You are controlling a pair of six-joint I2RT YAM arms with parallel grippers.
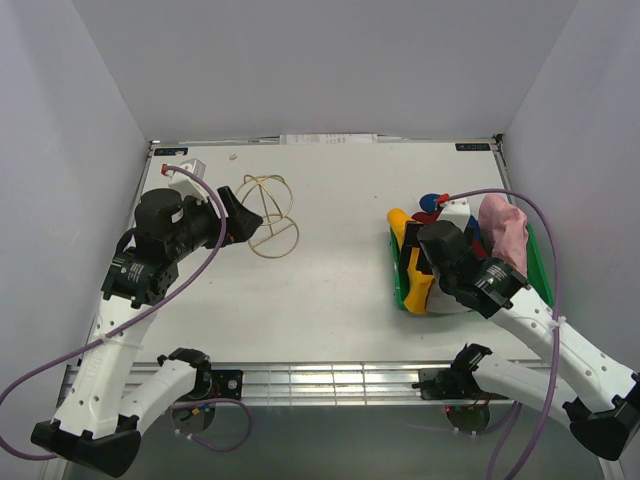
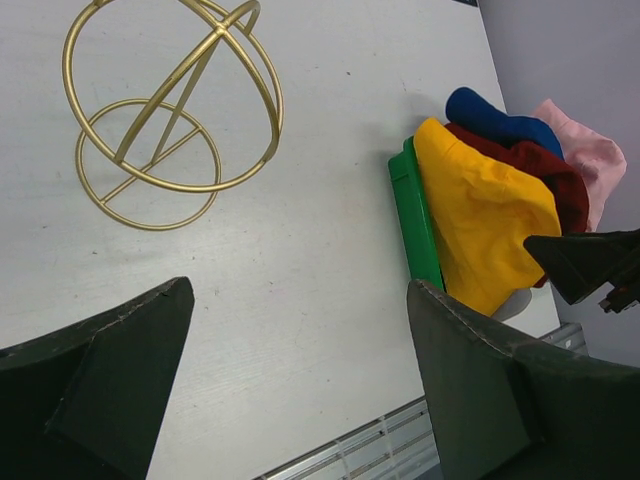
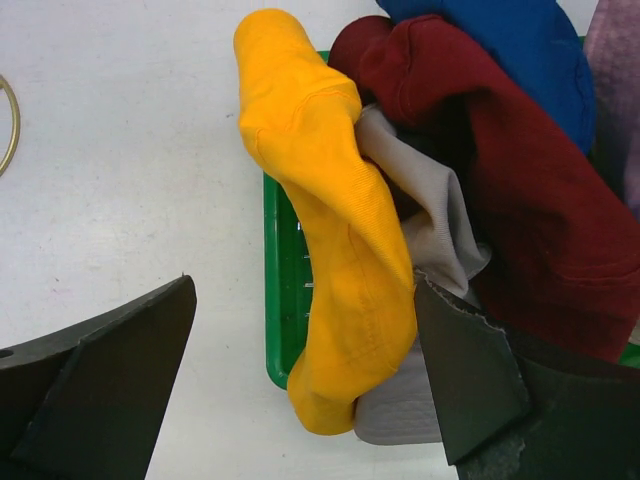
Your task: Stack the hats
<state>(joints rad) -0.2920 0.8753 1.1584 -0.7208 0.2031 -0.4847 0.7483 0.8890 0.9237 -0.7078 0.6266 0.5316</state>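
Five hats lie heaped in a green tray (image 1: pixel 397 291) at the right: yellow (image 1: pixel 417 288), grey (image 1: pixel 452 303), dark red (image 1: pixel 425 217), royal blue (image 1: pixel 432 202) and pink (image 1: pixel 503 232). My right gripper (image 1: pixel 415 258) is open and hovers over the heap's left side. In the right wrist view its gripper (image 3: pixel 305 290) straddles the yellow hat (image 3: pixel 340 230), with the grey hat (image 3: pixel 430 220), dark red hat (image 3: pixel 510 180) and blue hat (image 3: pixel 520 50) beside it. My left gripper (image 1: pixel 245 218) is open and empty at the far left, its fingers (image 2: pixel 120 370) wide apart over bare table.
A gold wire-frame stand (image 1: pixel 268 215) sits on the table just right of my left gripper, and shows in the left wrist view (image 2: pixel 170 110). That view also shows the tray (image 2: pixel 415 215) and the yellow hat (image 2: pixel 480 215). Walls enclose the table on three sides.
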